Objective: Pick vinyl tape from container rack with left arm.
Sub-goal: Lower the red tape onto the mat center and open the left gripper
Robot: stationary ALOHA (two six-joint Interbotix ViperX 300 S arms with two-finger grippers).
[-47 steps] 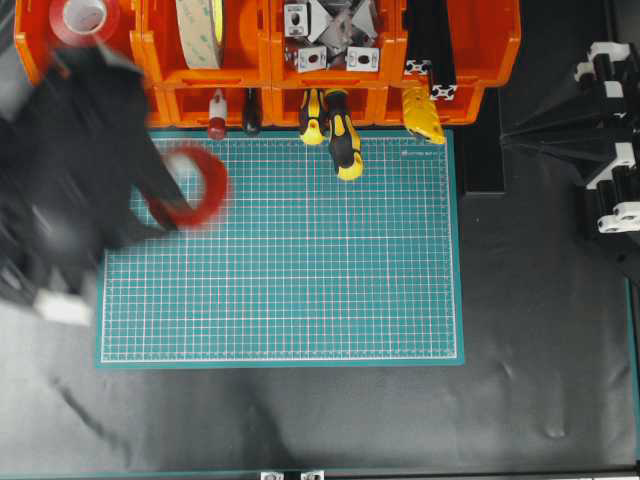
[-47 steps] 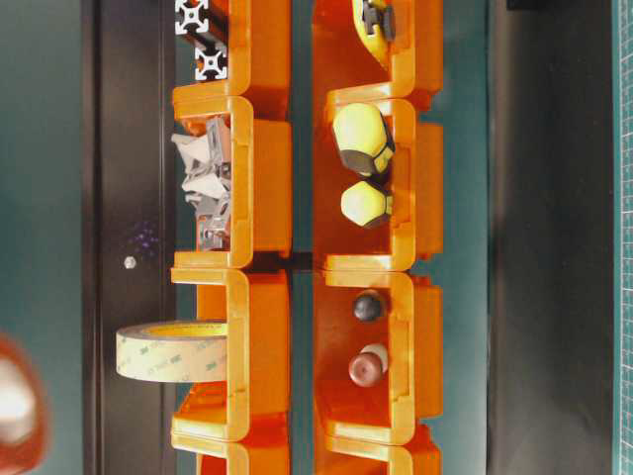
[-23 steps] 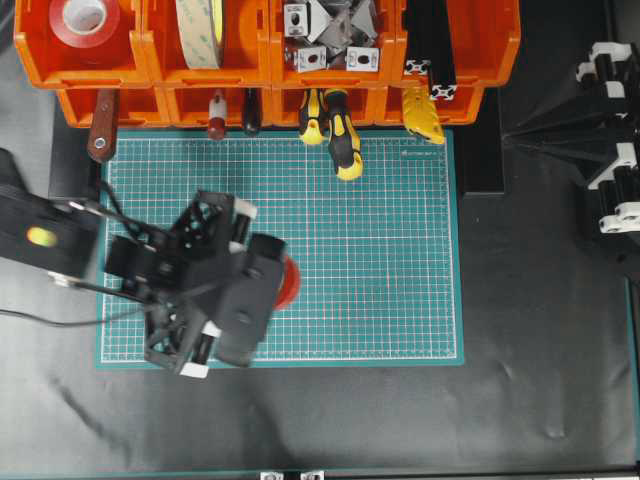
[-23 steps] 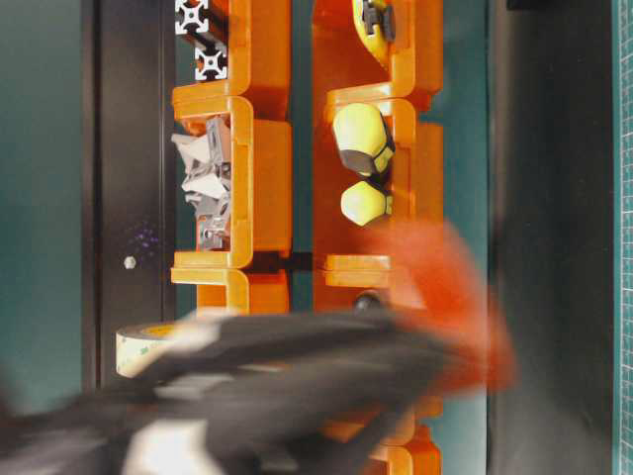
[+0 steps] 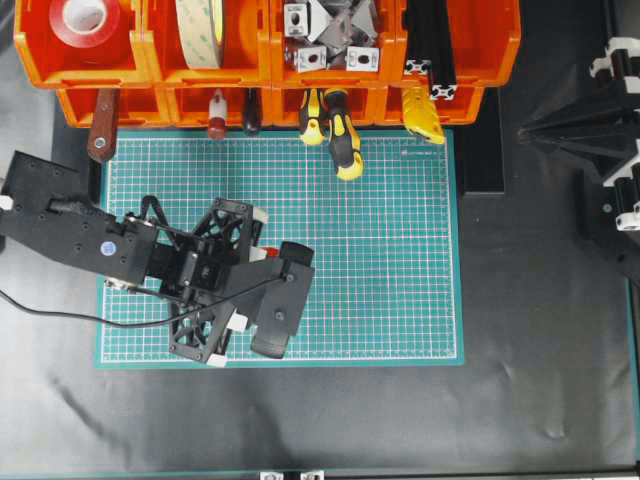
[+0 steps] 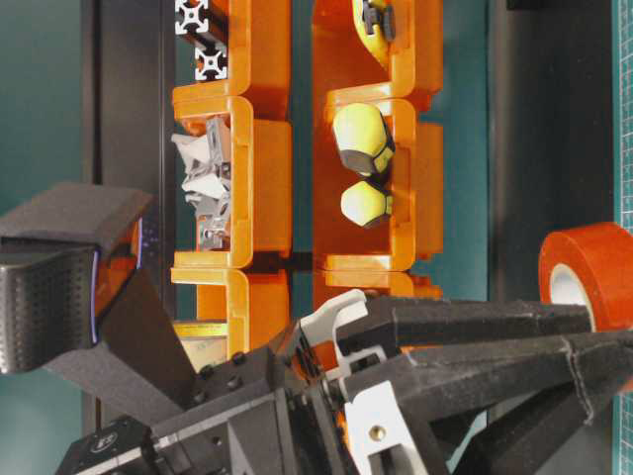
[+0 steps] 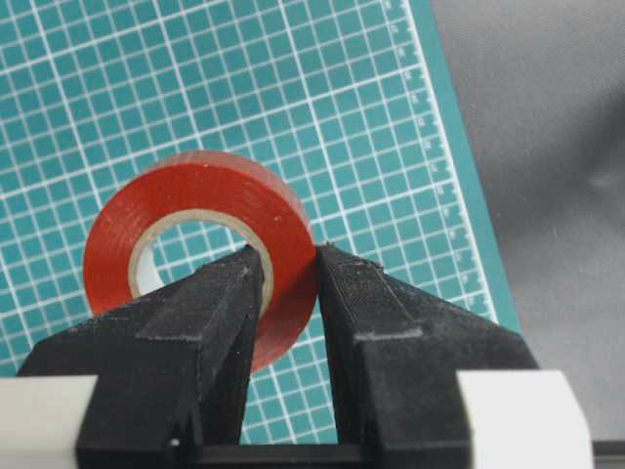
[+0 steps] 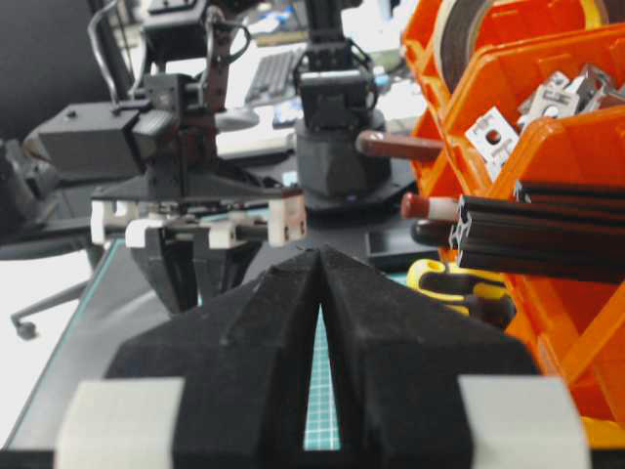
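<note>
Green cutting mat (image 5: 380,250) fills the worktop as the left tool (image 7: 290,262) pinches the vinyl tape (image 7: 195,210) by one wall, low over it; that thin grip could slip.

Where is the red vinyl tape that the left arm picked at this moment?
In the left wrist view the vinyl tape is clamped on its wall by the left gripper, over the green cutting mat near its right edge, clear of the container rack.

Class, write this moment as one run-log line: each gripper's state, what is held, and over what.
left gripper: shut on vinyl tape | tape: over the green cutting mat, out of container rack | right gripper: shut, holding nothing
</note>
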